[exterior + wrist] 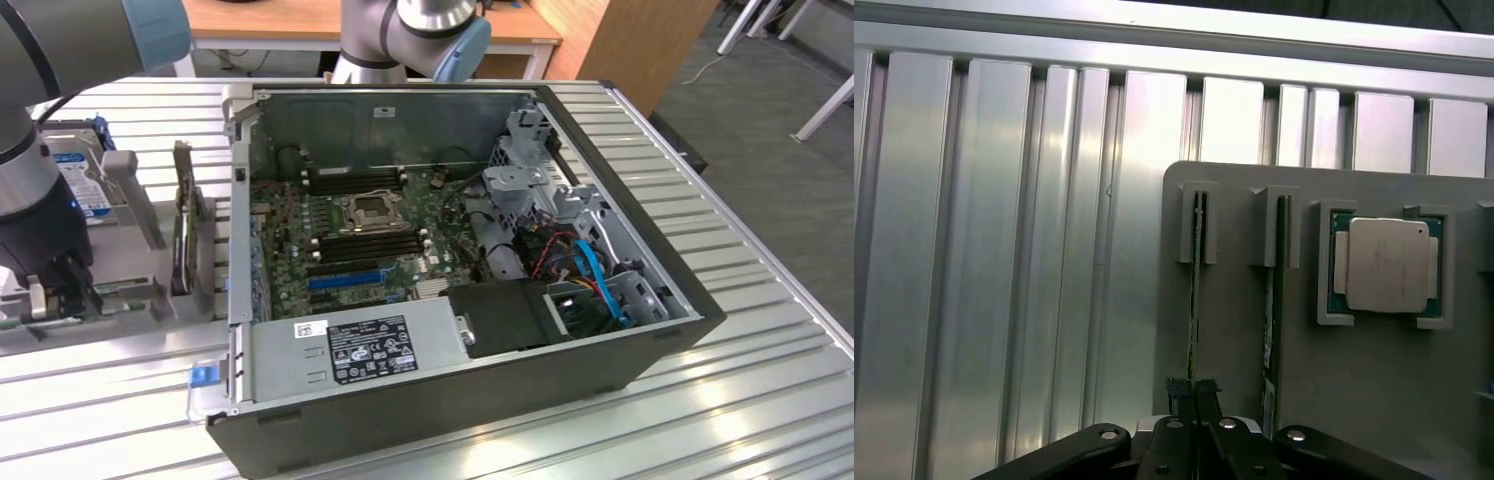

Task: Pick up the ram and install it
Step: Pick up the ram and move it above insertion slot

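The hand (pixel 1195 388) grips the ram (pixel 1197 290) in a holder (pixel 1374 400). A second stick (pixel 1272 310) stands just beside it, leaving a narrow gap, and bare worktop (pixel 1004 250) flanks the other side. The open case (pixel 400 440) is crowded toward the exterior view's right by a drive cage (pixel 527 190) and cables (pixel 594 270).

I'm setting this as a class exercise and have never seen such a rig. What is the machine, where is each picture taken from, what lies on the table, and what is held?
The machine is a robot arm with jaws at its tip. One picture comes from a camera apart from the arm, the other from a camera on its wrist. On the ribbed metal table lies an open computer case, its motherboard exposed. Beside it, on the exterior view's left, a grey holder keeps parts: a processor chip and two thin memory sticks standing on edge. The jaws look closed on one stick, the ram, which sits in its slot; the other stick stands beside it.
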Motion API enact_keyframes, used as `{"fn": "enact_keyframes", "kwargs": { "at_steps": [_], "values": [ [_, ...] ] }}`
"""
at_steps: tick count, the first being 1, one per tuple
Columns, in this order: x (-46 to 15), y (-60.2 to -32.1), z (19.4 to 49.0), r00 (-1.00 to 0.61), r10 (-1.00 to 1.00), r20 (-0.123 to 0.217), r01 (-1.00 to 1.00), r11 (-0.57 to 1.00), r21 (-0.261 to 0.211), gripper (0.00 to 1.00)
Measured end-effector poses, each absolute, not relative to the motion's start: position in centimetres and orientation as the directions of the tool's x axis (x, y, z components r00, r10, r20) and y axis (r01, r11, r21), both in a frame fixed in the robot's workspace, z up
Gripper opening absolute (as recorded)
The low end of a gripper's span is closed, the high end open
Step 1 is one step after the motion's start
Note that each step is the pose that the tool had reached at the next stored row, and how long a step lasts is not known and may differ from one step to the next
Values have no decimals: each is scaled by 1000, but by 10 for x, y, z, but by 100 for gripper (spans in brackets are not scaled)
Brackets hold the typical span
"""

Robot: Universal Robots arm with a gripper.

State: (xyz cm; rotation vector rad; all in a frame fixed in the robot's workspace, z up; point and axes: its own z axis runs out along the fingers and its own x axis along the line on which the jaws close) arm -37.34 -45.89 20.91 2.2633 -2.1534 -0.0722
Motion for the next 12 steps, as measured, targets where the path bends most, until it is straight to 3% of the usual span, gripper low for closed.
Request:
{"fn": "enact_keyframes", "kwargs": {
  "at_steps": [12],
  "values": [
    [-373, -459, 223, 49, -999, -22, -998, -50, 44, 12]
  ]
}}
